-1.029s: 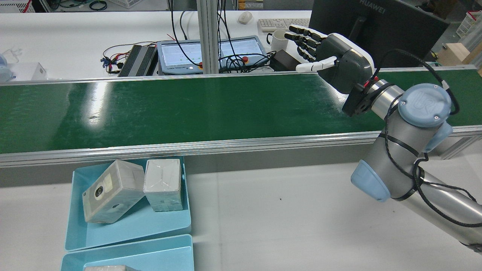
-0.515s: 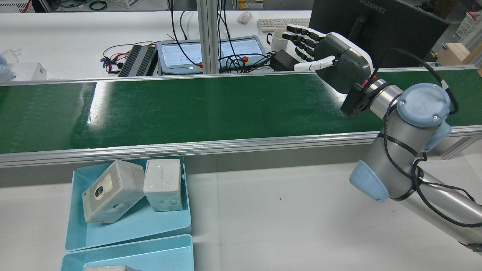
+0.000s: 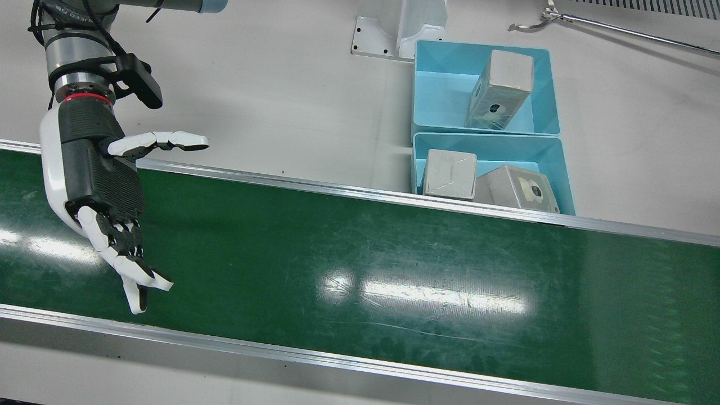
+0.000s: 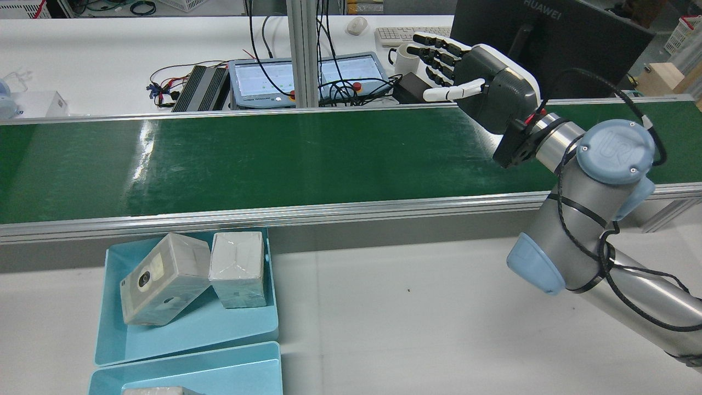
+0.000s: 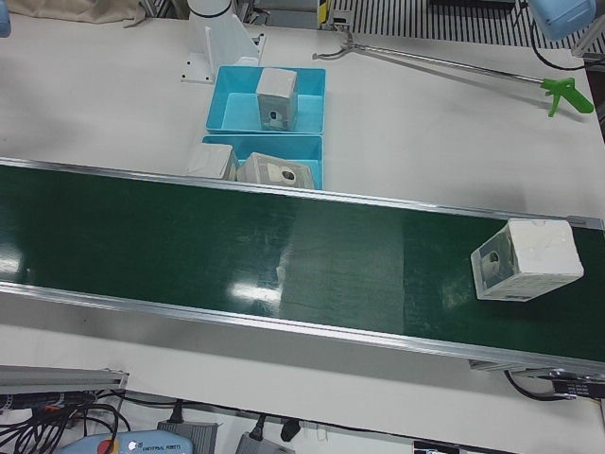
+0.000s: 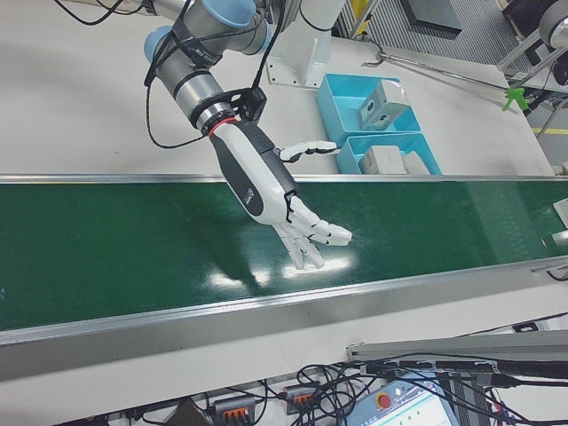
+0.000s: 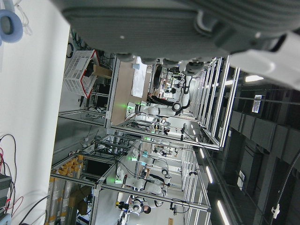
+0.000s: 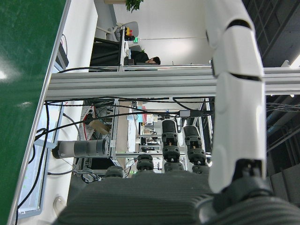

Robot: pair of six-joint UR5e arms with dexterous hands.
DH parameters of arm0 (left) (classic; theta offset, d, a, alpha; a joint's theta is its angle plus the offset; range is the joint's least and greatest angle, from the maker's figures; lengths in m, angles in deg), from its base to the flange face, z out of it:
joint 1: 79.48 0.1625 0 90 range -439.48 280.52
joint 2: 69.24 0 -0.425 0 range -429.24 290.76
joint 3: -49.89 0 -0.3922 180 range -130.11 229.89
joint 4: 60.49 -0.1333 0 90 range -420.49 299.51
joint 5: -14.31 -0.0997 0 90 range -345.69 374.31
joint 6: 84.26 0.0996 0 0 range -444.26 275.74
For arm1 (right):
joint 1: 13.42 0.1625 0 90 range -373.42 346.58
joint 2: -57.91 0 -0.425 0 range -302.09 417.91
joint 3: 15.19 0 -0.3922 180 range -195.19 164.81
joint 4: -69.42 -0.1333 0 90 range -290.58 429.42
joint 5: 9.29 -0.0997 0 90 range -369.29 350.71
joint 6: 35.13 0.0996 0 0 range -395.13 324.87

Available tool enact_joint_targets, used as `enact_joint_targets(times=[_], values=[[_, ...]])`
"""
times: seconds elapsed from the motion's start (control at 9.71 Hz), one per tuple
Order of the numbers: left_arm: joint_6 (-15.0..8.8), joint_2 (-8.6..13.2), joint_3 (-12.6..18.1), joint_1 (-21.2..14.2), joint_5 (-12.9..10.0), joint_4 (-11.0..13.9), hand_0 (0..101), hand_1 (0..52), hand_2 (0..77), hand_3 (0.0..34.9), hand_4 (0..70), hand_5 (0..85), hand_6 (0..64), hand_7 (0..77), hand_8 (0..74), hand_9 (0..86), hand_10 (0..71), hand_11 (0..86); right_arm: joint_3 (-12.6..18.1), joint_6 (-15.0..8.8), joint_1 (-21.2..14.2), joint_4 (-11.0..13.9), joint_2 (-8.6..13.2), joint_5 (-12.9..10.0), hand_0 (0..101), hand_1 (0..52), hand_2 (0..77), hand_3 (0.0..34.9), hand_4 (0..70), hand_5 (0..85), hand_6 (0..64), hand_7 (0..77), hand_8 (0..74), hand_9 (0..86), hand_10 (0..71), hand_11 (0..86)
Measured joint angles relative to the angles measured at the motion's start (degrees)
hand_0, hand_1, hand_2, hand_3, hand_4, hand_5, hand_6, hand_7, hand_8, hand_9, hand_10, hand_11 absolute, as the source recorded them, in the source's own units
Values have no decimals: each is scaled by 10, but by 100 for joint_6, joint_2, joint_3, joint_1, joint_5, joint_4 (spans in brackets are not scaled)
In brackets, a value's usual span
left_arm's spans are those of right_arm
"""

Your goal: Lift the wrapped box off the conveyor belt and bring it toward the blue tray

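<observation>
A wrapped white box (image 5: 527,272) with a round mark on its side lies on the green conveyor belt (image 5: 236,246) at the right end of the left-front view. The front and rear views do not reach it. My right hand (image 3: 101,185) hovers over the other end of the belt (image 3: 394,264), open with fingers spread and thumb out, holding nothing. It also shows in the rear view (image 4: 482,82) and the right-front view (image 6: 266,182). Only the underside of my left hand (image 7: 187,23) shows, in its own view. Two blue trays (image 3: 439,90) (image 3: 506,149) sit beside the belt.
The near tray (image 4: 219,329) holds two wrapped boxes (image 4: 164,277) (image 4: 238,269), and the other tray (image 5: 232,104) holds one box (image 5: 275,97). A long reacher tool with a green handle (image 5: 565,96) lies on the white table. A monitor (image 4: 548,38) and cables stand beyond the belt.
My right hand has shifted a little to the left and farther across the belt in the rear view, still open. The boxes in the tray have not moved.
</observation>
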Motion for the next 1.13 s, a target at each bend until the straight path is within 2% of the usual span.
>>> enact_joint_targets(times=[0.72,0.93,1.13], values=[[0,0,0,0,0,0,0,0,11,0,5,11,5,5,5,0,5,5,87,6,5,3,14,-20,493,169,164,90,104,153,55,191,38,65,0,11],[0,0,0,0,0,0,0,0,5,0,5,11,0,5,5,0,5,5,88,6,3,3,14,-17,493,169,158,104,104,153,55,191,38,65,0,16],[0,0,0,0,0,0,0,0,11,0,5,11,5,5,5,5,0,5,77,6,-10,3,14,-23,493,169,158,103,104,153,55,191,38,60,0,11]])
